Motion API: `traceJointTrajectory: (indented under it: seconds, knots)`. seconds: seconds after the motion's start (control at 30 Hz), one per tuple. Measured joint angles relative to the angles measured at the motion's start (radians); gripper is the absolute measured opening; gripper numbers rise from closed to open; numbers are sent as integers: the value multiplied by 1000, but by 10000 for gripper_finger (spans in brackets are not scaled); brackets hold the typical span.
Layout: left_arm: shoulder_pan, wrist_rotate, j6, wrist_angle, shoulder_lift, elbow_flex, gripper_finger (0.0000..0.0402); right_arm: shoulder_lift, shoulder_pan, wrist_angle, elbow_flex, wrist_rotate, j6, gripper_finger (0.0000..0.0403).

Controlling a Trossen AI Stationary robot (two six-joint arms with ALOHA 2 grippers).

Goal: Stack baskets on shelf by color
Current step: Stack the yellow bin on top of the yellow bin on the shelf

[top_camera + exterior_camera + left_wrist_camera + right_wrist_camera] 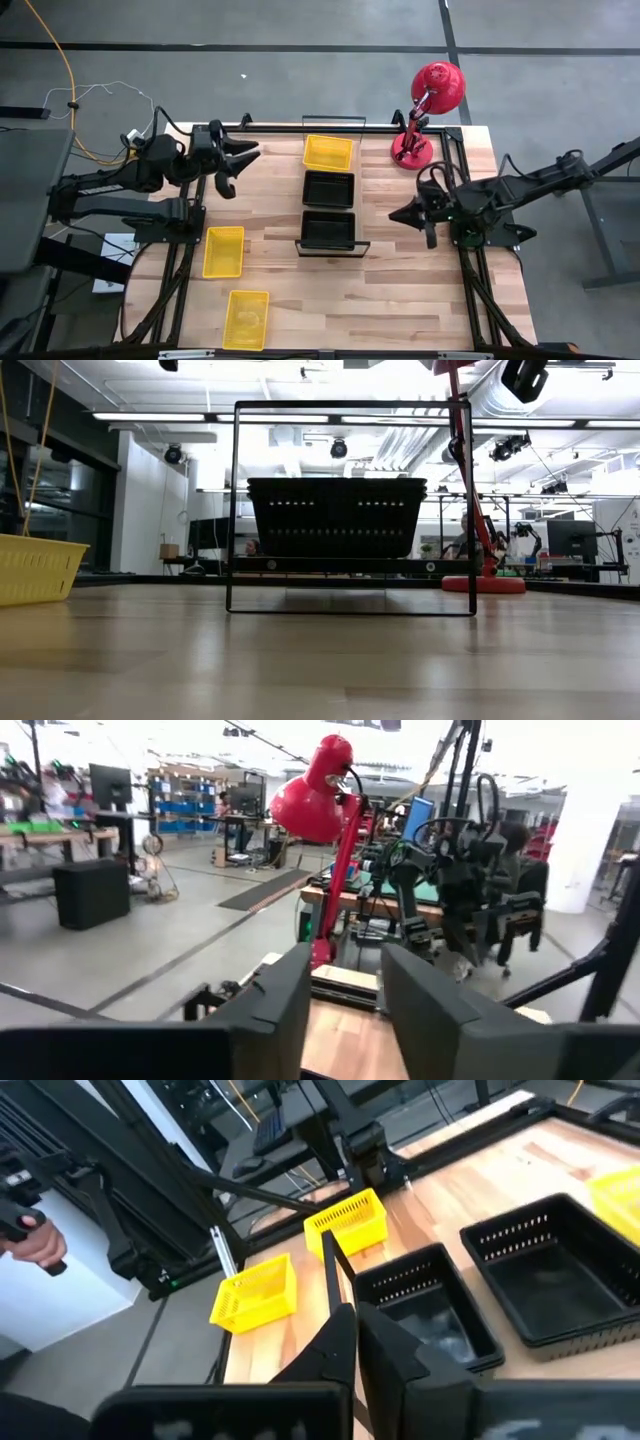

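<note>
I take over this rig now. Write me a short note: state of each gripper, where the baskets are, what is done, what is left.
Left gripper: open, empty, at the table's far left, beside the shelf.
Right gripper: shut, empty, to the right of the shelf.
On the shelf, in a row: one yellow basket at the far end, then two black baskets.
Off the shelf, on the table at the near left: two yellow baskets.
Done: three baskets on the shelf, none stacked as far as the pictures show.
Left: bring in the two loose yellow ones and stack by color.
</note>
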Motion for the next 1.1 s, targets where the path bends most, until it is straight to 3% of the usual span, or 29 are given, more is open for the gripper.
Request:
traceJointTrajectory:
  seconds: [0.27, 0.6, 0.83, 1.1]
  knots:
    - [-51, 7, 0, -254, 64, 151, 177, -37, 0, -3, 0, 26, -17, 2]
    - [-149, 60, -14, -814, 168, 338, 180, -37, 0, -58, 0, 51, -44, 0]
    - [-252, 87, -176, -1159, 199, 310, 180, -37, 0, -126, 0, 78, -43, 0]
    - [-376, 147, -195, -1166, 203, 92, 180, -37, 0, -128, 0, 78, -37, 0]
